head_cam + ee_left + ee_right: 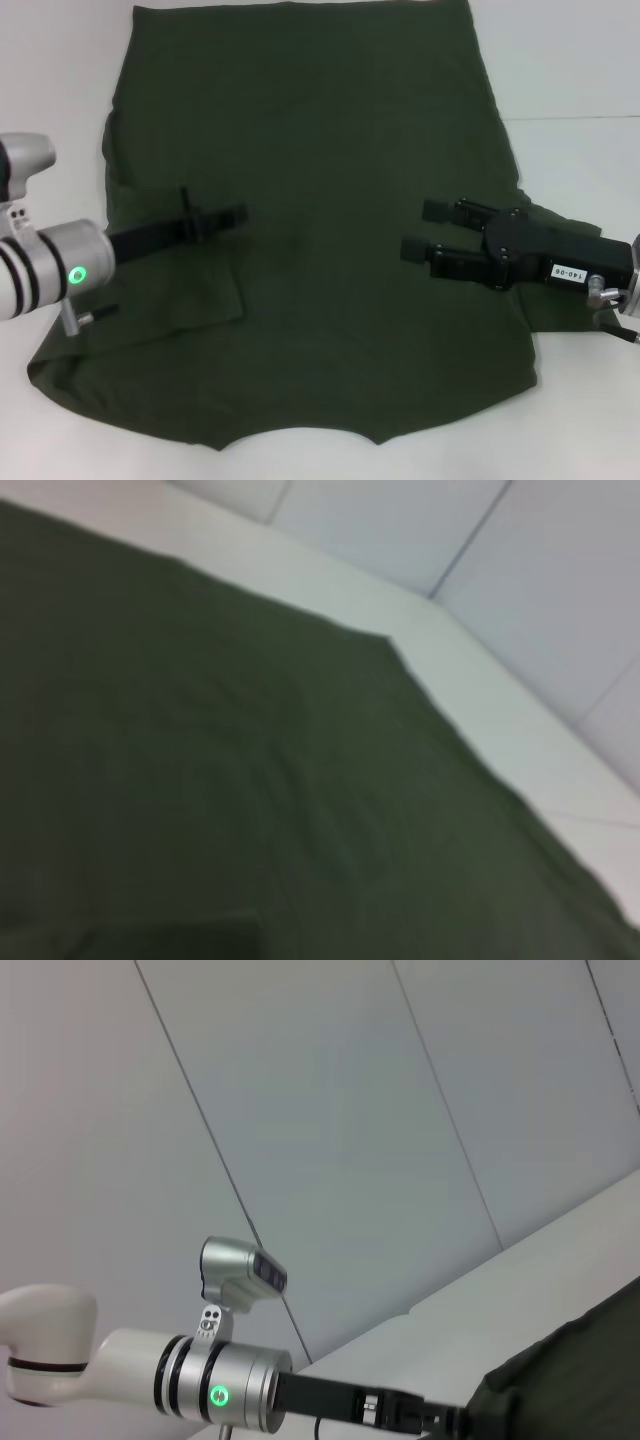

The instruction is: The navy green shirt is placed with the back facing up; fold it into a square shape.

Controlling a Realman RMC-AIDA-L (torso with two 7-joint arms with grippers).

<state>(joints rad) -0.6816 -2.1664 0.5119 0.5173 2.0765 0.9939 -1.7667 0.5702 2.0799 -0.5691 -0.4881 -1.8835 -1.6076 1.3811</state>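
Observation:
The navy green shirt [320, 200] lies spread flat on the white table, plain side up, with its collar toward me. Its left sleeve is folded inward into a flap [190, 295]. My left gripper [225, 218] hovers low over the shirt's left part, seen edge-on. My right gripper [422, 229] is over the shirt's right part, open, with nothing between its fingers. The left wrist view is mostly filled by the shirt [220, 800]. In the right wrist view a corner of the shirt [575, 1380] shows, with the left arm [150, 1380] beyond it.
The white table [580, 80] shows around the shirt on the right and the left. It also shows below the collar. Pale wall panels [350, 1140] stand behind the table.

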